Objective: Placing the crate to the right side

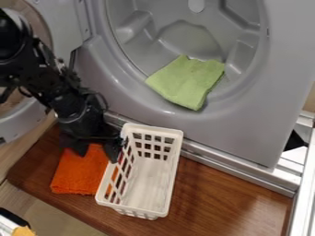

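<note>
At the far left, the round, light-grey door (17,120) stands open, and my black arm (64,94) comes in across it from the upper left. In the lower left corner sit a small yellow thing (23,231) and part of a black-and-white object (8,223), both cut off by the edge. My black two-finger gripper (96,152) hangs low over the upper part of a bright orange, fluffy cloth (80,173). My jaws stand wide, orange showing between them, one toward the door side, the other right beside the crate's left wall.

Just right of me is that crate, a white plastic rectangular basket with gridded openings (145,184). It sits upright on the reddish-brown wooden board (215,198), one narrow end toward the machine, the other toward the board's front edge. Through its left wall I see bits of orange. Above and behind it, a folded light-green cloth (184,82) lies in the mouth of the grey drum (190,41), draped over the lower rim. The smooth grey machine front (246,129) spreads on to the right, and at the far right a silvery metal frame (300,189) runs beside the board.
</note>
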`<state>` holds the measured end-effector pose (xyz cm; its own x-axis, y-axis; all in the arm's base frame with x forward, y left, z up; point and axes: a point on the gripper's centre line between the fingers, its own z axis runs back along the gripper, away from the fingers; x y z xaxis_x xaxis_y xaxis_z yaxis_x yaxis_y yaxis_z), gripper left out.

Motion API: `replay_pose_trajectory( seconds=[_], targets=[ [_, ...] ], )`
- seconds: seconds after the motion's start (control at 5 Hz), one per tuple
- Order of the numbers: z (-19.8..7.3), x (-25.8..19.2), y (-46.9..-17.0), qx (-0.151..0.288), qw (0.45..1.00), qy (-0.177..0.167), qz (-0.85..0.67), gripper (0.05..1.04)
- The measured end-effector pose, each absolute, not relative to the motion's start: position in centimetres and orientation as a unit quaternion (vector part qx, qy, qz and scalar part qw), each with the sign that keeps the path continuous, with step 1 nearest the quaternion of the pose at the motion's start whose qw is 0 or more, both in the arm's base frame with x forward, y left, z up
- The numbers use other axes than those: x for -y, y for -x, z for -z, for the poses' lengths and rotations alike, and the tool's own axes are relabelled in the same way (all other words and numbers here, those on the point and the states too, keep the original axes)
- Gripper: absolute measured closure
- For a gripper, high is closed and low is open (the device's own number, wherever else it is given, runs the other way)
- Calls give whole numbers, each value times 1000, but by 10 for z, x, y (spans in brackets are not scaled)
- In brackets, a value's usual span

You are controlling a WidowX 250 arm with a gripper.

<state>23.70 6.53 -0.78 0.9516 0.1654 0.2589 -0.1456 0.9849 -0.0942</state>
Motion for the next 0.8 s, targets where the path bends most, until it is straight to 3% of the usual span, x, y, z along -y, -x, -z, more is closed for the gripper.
replay_pose_trajectory(
  seconds=[0.2,0.4,0.8],
  targets=[
    [22,-64,-242,118,988,53,-84,84],
    [32,-60,-250,119,987,58,-89,144],
    [38,-39,-257,122,989,29,-84,736]
  ],
)
